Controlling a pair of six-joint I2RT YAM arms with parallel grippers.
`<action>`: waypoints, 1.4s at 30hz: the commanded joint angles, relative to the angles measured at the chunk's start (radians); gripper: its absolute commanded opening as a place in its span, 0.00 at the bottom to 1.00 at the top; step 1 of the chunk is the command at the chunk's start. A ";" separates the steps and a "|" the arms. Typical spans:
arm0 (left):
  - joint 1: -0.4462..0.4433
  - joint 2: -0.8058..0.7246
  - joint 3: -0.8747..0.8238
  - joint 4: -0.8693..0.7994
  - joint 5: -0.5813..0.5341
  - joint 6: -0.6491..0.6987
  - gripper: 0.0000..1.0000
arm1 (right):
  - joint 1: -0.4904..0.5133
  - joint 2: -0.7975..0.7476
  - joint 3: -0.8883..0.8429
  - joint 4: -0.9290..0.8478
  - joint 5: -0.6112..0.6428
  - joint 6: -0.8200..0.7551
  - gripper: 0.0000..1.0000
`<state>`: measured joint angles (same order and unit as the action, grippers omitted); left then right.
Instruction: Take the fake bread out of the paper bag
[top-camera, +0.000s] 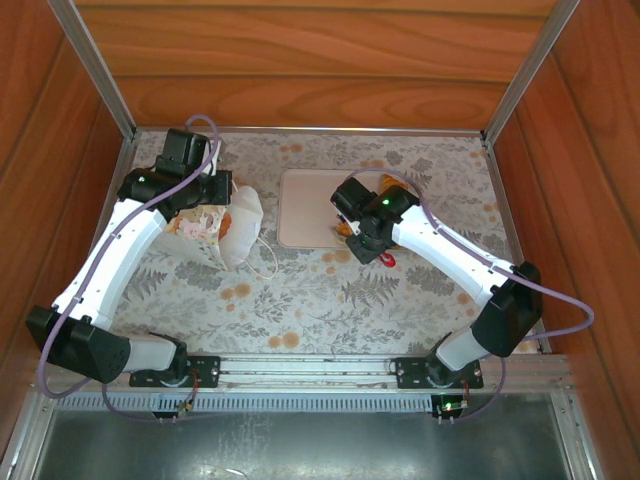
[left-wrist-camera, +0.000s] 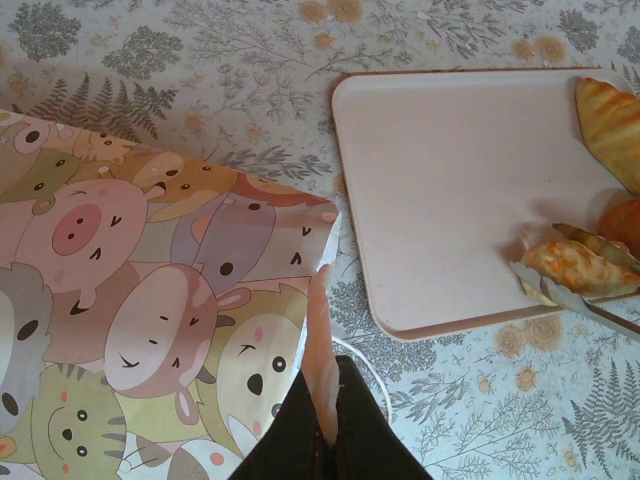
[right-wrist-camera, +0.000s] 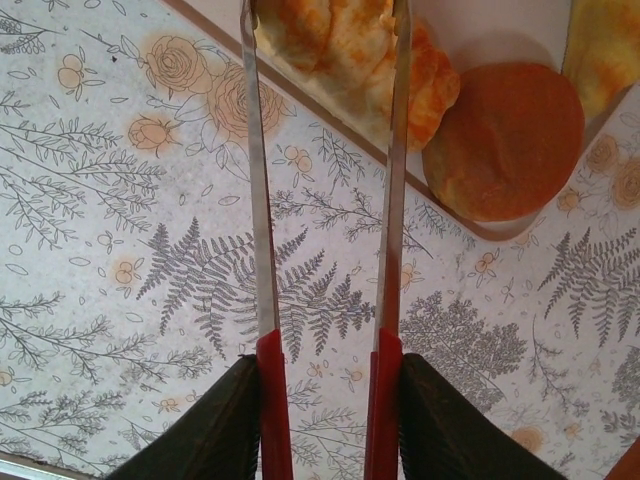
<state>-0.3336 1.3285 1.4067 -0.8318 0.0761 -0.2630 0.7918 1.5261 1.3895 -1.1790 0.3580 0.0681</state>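
- The white paper bag printed with cartoon animals (left-wrist-camera: 150, 300) is held up at the far left of the table with a pale leaf-and-flower cloth (top-camera: 300, 300).
- The left gripper (left-wrist-camera: 322, 400) is closed tight, pinching a thin edge of the paper bag at its right corner.
- A beige rectangular tray (left-wrist-camera: 450, 180) sits flat just right of the bag, at the far middle of the table.
- The right gripper (right-wrist-camera: 327, 375) squeezes the red handles of a pair of metal tongs (right-wrist-camera: 255, 200).
- The tong tips clasp one piece of the fake bread, a golden flaky pastry (right-wrist-camera: 325, 35), at the tray's near right edge. I cannot tell whether it rests on the tray.
- A round brown roll (right-wrist-camera: 510, 140) lies in the tray's near right corner, beside the tongs.
- A striped oblong loaf (left-wrist-camera: 610, 120) lies farther back along the tray's right side.
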 joint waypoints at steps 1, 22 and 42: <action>0.008 0.003 0.003 0.010 0.003 -0.007 0.00 | 0.004 0.000 0.040 -0.027 0.013 0.001 0.42; 0.009 -0.008 0.005 0.010 -0.006 -0.008 0.00 | 0.004 -0.119 0.040 0.088 -0.166 0.068 0.42; 0.009 -0.003 0.018 0.010 -0.007 -0.016 0.00 | 0.004 -0.097 -0.077 0.302 -0.341 0.274 0.42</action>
<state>-0.3336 1.3285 1.4071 -0.8310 0.0753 -0.2668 0.7918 1.3911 1.3285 -0.9417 0.0139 0.2489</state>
